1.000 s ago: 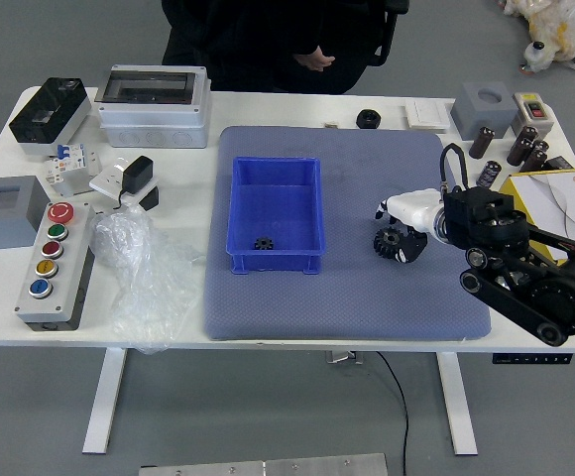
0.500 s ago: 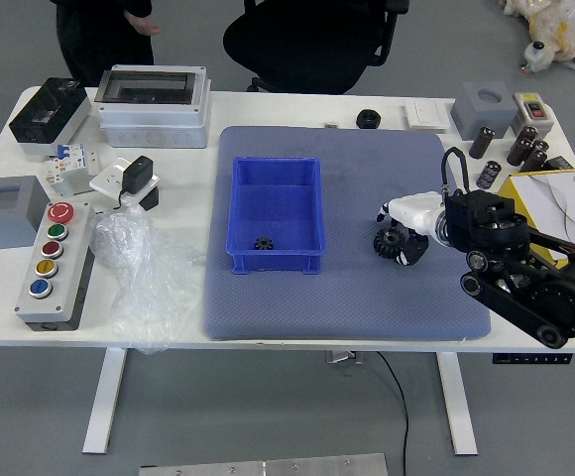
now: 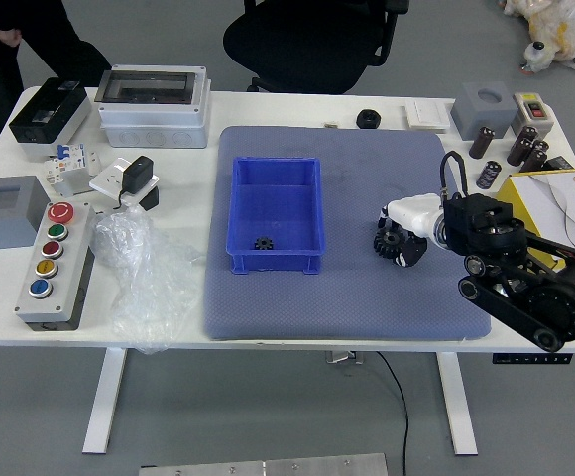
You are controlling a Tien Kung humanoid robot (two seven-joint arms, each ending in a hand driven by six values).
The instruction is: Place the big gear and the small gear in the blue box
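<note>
The black arm (image 3: 538,295) has round joints (image 3: 475,266), a looping cable (image 3: 453,153) and a white-shelled robot hand (image 3: 418,216).

Bright, even indoor light; sharp across most of the frame.
White table (image 3: 186,188) very pale, near edge straight across the lower frame; light's direction unclear. Clear plastic bag (image 3: 141,263), left of centre, catches scattered glints. Blue box (image 3: 276,262), centre, saturated, inner walls softly shaded. Person's dark clothing (image 3: 64,38), upper left, nearly featureless black. Right of centre, right hand (image 3: 414,220) shows pale shell; its black parts blend into the dark gear (image 3: 388,241). Small highlights on the glossy black forearm (image 3: 525,293).
</note>
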